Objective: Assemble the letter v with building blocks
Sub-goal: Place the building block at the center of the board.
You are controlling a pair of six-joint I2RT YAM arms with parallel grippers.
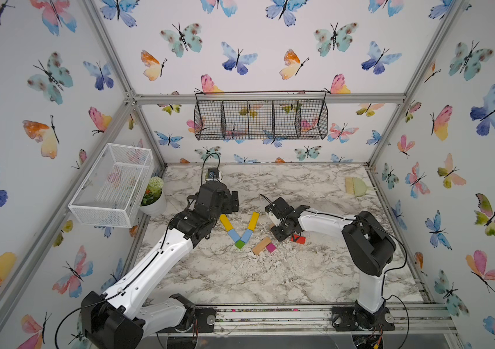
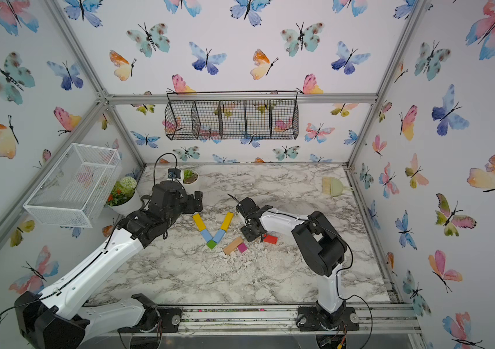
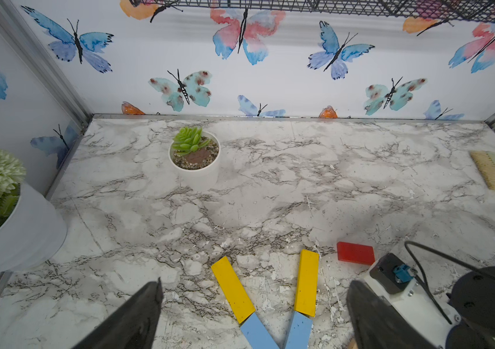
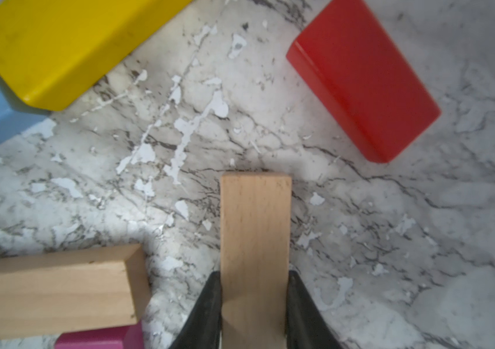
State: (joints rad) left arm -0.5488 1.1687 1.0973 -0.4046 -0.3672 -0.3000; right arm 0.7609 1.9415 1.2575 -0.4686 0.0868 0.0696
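R gripper snug on tan bar; L gripper wide apart, empty, near yellow bars.

Top views high, looking down; wrist views low, sharing yellow bar.

Pair: left arm, right arm, with white shells, black joints, thin black cables, small dark screws; left hand, black tapered fingers.

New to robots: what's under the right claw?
A tan bar, pinched by the fingers of the right gripper. In both top views the gripper covers most of it.
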